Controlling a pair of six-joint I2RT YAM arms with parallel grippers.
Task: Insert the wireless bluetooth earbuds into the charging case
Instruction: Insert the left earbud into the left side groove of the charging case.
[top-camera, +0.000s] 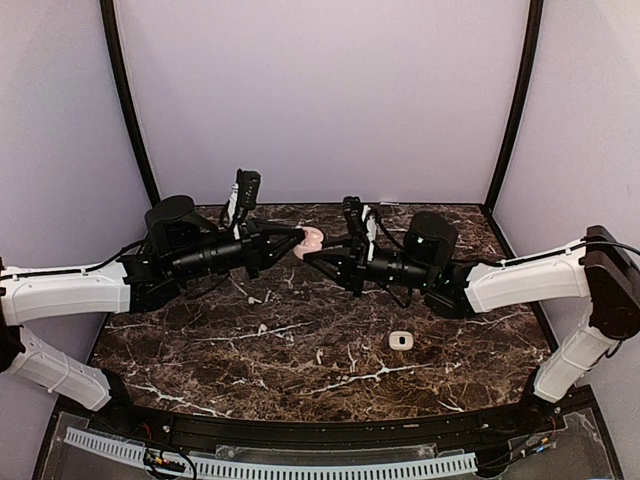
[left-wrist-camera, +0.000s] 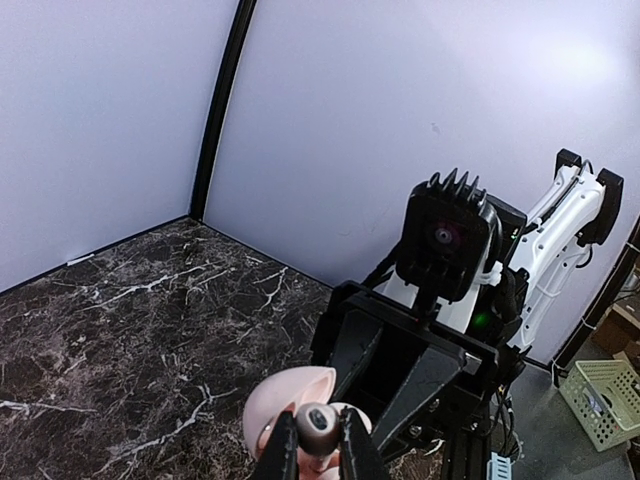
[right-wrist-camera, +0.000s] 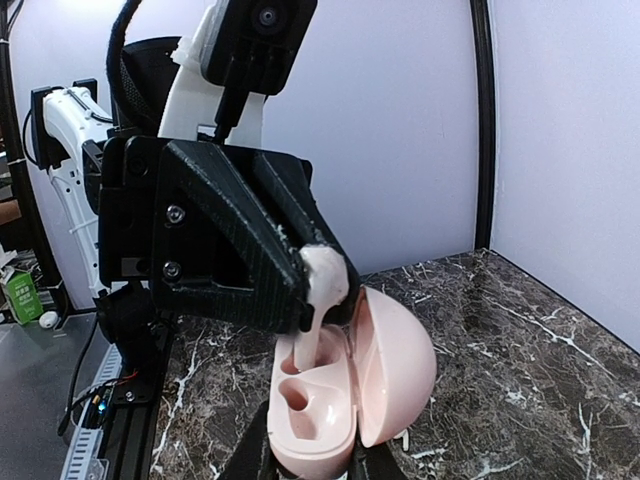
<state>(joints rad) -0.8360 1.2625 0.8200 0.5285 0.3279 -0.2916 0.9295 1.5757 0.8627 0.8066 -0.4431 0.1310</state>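
Plastic seating step: clamping open pink case (right-wrist-camera: 312, 412) aloft in right gripper (right-wrist-camera: 310, 465), pinching pale earbud (right-wrist-camera: 325, 280) in left gripper (left-wrist-camera: 318, 450), stem just entering one socket. Next, likely pushing straight down, then releasing.

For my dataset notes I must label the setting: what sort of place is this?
Probably a robot test booth in a lab: plain lilac walls with black corner posts, a marble-patterned tabletop, plus left arm and right arm bolted at its near edge.
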